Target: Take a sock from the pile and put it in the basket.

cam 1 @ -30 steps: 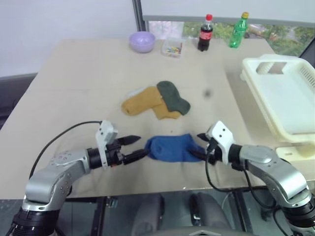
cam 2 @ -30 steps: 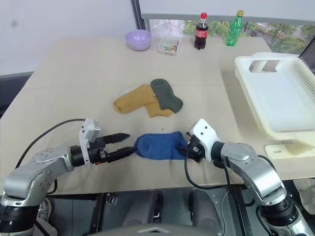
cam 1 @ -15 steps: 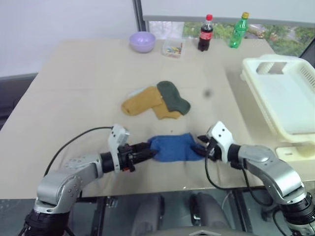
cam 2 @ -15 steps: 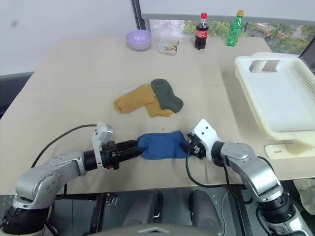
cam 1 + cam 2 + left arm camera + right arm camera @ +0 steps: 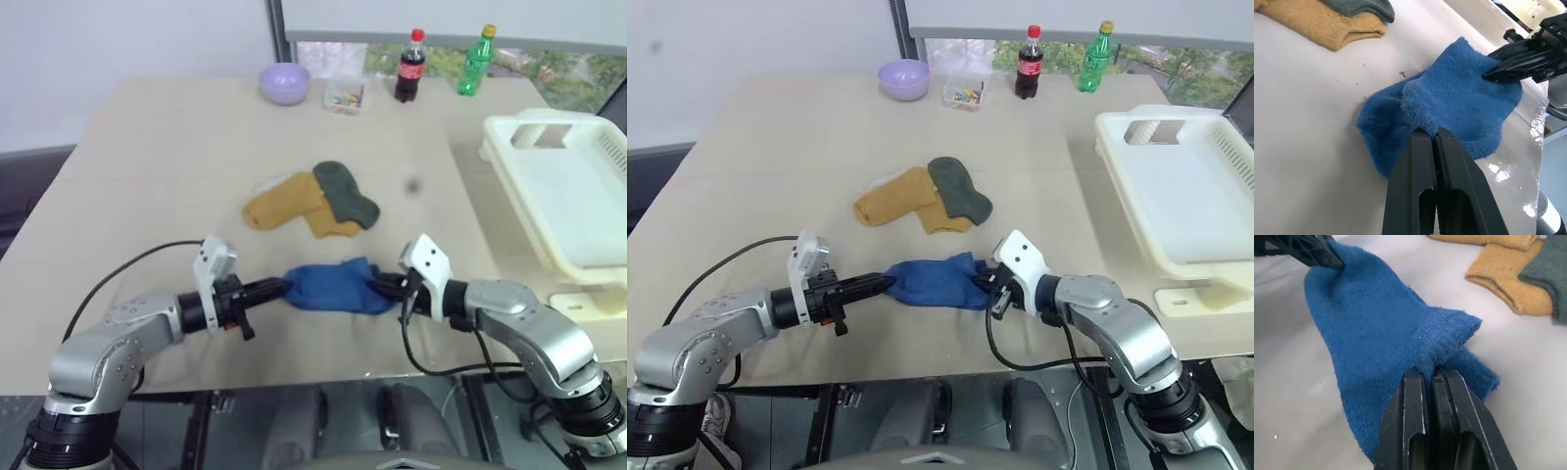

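Observation:
A royal blue sock (image 5: 331,286) is stretched between both grippers near the table's front edge, slightly bunched and raised. My left gripper (image 5: 282,287) is shut on the sock's left end; the left wrist view shows its fingers (image 5: 1422,161) pinching a fold of blue fabric (image 5: 1464,105). At the sock's right end my right gripper (image 5: 384,286) is shut on it, a blue fold (image 5: 1400,333) caught in its fingertips (image 5: 1413,387). The pile (image 5: 312,199), a mustard yellow sock with a dark green one on it, lies behind. The cream-white basket (image 5: 563,186) stands at the right.
At the table's far edge stand a lilac bowl (image 5: 283,82), a small clear box (image 5: 343,96) with coloured bits, a cola bottle (image 5: 409,66) and a green bottle (image 5: 474,61). A black cable (image 5: 127,269) runs from the left arm over the table.
Both grippers have shut on the ends of the blue sock. The sock has bunched up and lifted a little off the table between them.

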`<state>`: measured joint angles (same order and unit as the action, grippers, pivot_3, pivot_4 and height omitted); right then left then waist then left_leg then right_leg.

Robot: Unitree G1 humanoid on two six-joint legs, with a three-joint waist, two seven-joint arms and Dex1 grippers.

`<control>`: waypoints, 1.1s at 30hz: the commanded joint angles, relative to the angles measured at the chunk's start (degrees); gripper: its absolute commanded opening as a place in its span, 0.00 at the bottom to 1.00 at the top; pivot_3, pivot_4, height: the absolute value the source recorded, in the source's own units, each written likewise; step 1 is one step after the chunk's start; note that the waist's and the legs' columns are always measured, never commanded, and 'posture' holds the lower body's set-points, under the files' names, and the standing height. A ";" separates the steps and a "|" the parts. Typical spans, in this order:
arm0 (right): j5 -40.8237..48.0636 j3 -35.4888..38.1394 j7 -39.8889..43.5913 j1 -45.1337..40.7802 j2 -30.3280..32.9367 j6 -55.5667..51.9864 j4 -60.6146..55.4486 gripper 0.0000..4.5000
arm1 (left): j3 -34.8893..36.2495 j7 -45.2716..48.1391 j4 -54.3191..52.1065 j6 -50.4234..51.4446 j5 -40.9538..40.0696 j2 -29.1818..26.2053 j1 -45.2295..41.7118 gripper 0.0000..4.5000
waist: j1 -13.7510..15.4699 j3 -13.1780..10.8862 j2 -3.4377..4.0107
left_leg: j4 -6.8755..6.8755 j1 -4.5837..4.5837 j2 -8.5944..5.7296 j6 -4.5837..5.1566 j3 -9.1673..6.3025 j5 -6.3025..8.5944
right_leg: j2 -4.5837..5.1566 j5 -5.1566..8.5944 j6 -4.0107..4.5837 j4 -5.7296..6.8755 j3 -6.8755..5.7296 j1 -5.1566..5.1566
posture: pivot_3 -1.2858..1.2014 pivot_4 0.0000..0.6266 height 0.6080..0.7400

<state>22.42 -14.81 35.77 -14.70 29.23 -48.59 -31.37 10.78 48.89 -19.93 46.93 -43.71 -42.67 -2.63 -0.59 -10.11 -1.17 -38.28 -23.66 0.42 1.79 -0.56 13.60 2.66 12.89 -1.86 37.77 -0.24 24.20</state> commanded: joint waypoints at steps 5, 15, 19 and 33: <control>0.36 1.39 -0.79 -0.01 1.12 -0.40 -2.37 0.01 | -1.77 1.51 2.37 -4.41 4.19 -0.45 -2.69 0.00 | -0.02 0.00 0.00 | 0.00 0.00 0.00 0.00 0.02 0.00 | 0.00 -0.01 -0.01 -0.01 0.01 0.00 | 0.52 0.24 1.00; -3.48 -1.14 -1.17 1.80 1.05 3.93 2.14 0.17 | -6.90 0.65 5.80 -8.21 9.64 2.39 -5.10 0.20 | 0.00 0.00 -0.01 | 0.00 -0.02 0.00 0.00 0.02 0.00 | 0.01 -0.02 -0.03 -0.02 0.01 0.00 | 0.52 0.24 1.00; -3.86 -0.54 -1.40 2.22 0.99 4.89 0.91 0.47 | -6.31 0.13 5.60 -9.26 10.93 2.80 -4.71 0.53 | -0.06 0.00 0.00 | 0.01 -0.02 0.00 0.00 0.02 0.00 | 0.01 -0.02 -0.03 -0.02 0.01 0.00 | 0.52 0.24 1.00; 1.87 4.96 2.97 0.53 3.32 5.23 -4.01 0.01 | 1.03 5.69 5.40 -9.64 7.59 -1.18 -0.65 0.72 | 0.04 -0.02 0.00 | 0.00 -0.04 0.02 0.00 0.01 0.00 | 0.04 0.06 0.04 -0.06 -0.02 0.00 | 0.52 0.24 1.00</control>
<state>23.12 -10.65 37.77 -11.96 33.01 -44.74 -33.98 10.81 53.92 -13.99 38.04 -36.11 -42.91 -3.27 -0.55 -10.14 -1.18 -38.28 -23.70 0.44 1.80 -0.55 13.60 2.70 12.94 -1.82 37.71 -0.26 24.20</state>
